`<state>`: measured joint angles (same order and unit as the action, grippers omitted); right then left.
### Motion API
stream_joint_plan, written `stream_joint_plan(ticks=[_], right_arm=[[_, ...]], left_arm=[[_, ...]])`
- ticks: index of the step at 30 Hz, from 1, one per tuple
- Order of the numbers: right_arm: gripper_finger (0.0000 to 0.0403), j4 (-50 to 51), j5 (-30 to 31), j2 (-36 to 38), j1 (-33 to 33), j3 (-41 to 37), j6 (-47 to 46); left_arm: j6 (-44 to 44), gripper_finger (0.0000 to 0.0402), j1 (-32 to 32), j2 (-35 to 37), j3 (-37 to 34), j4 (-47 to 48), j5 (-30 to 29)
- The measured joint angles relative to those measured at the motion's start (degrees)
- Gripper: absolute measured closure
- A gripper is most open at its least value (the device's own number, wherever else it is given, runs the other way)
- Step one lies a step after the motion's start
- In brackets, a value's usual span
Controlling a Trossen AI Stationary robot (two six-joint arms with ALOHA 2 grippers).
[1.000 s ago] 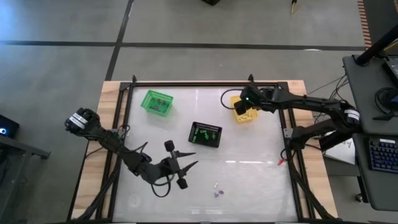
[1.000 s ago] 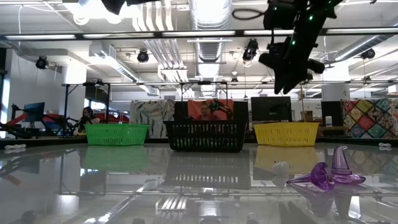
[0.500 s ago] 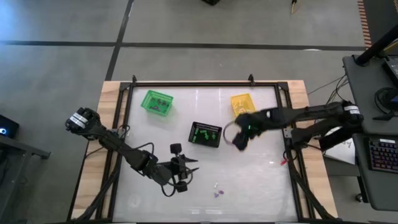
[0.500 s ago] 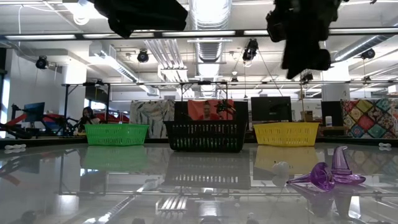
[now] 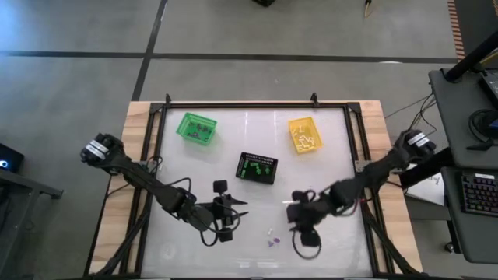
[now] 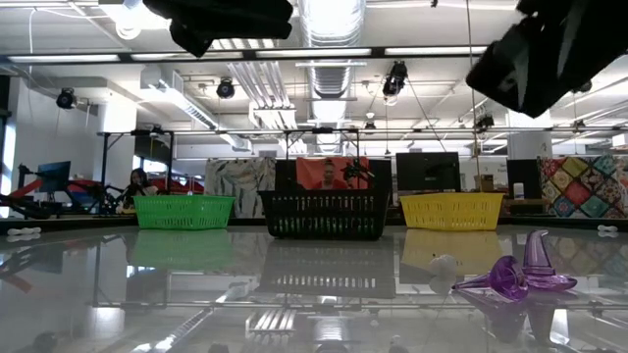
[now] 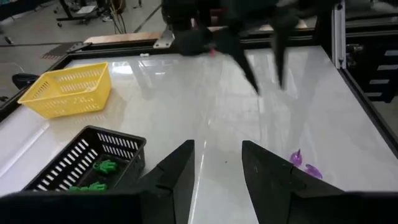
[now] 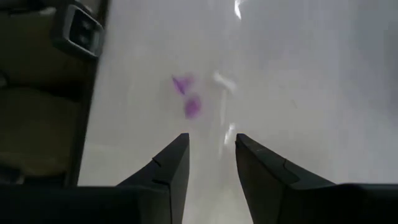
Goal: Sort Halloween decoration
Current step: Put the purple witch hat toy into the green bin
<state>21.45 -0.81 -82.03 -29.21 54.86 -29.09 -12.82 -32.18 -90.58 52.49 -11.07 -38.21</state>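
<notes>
low view: glossy purple trinkets (cone-shaped) on reflective table; both end effectors parted, empty

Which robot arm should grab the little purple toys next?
Probably the right one. Its open hand hangs beside the purple toys and its wrist camera looks straight at them. The left hand, also open and empty, points only roughly toward them.

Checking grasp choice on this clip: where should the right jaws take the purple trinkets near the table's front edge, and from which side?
Likely from straight above, one at a time. The purple trinkets lie loose on the table, one with a cone tip pointing up, which offers a narrow part to pinch. A white trinket lies close beside them, so a side approach risks knocking it. The right gripper is nearby, jaws open.
</notes>
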Motion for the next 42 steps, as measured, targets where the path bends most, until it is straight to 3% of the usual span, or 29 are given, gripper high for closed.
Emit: stream_joint_plan(ticks=[6,15,29,42], right_arm=[[0.0283,-13.9,8.0,-6.5,-4.7,-1.1,4.4],[0.0287,-26.5,10.0,-16.0,-6.8,-1.2,9.6],[0.0307,-38.4,11.5,-17.4,-6.8,-7.3,9.6],[0.0307,-41.9,12.5,-17.5,-6.8,-10.1,9.6]], left_arm=[[0.2,0.0286,-0.5,3.9,0.0,0.1,-0.5],[0.3,0.0286,-1.4,10.4,0.0,2.1,-0.8],[0.3,0.0286,-1.7,10.0,0.0,2.8,-0.7],[0.3,0.0286,-1.7,10.0,0.0,3.1,-1.3]])
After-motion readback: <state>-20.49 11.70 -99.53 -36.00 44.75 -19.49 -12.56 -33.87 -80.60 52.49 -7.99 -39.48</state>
